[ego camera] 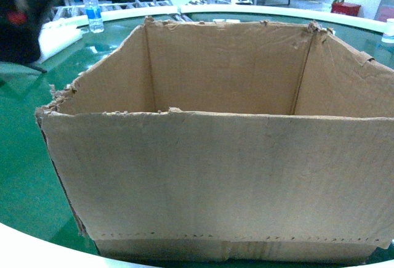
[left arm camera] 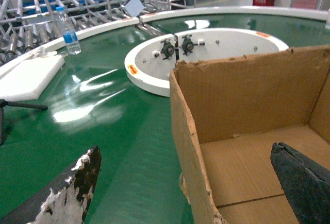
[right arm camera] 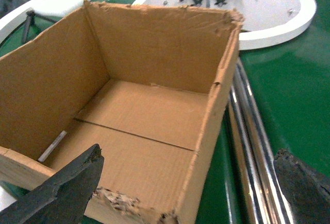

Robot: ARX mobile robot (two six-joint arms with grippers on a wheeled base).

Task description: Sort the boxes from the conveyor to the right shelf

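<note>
While each tool straddles a side wall of the box, neither is yet pressing on it: the left tool (left arm camera: 191, 183) is spread wide, one worn dark finger (left arm camera: 77, 183) outside over the belt and the other (left arm camera: 304, 180) inside the box, and the right tool (right arm camera: 191, 183) is likewise spread, one finger (right arm camera: 67, 188) over the box floor and the other (right arm camera: 304, 183) outside beyond the right wall. Between them sits the large brown corrugated cardboard box (ego camera: 215, 163), open-topped with ragged torn edges, resting on the glossy dark-green conveyor belt (left arm camera: 103, 110) close to the robot and filling most of the head view. It is empty apart from a strip of tape on its floor, so I judge it light but bulky. Its single-layer walls look likely to bow or tear if pinched near the frayed rim, so a hold lower on the two opposite side walls, near the stiffer corners, seems safest, both arms lifting together. A clear plastic water bottle (left arm camera: 68, 31) stands farther along the belt near the white rim (left arm camera: 93, 31), well apart from the box.
</note>
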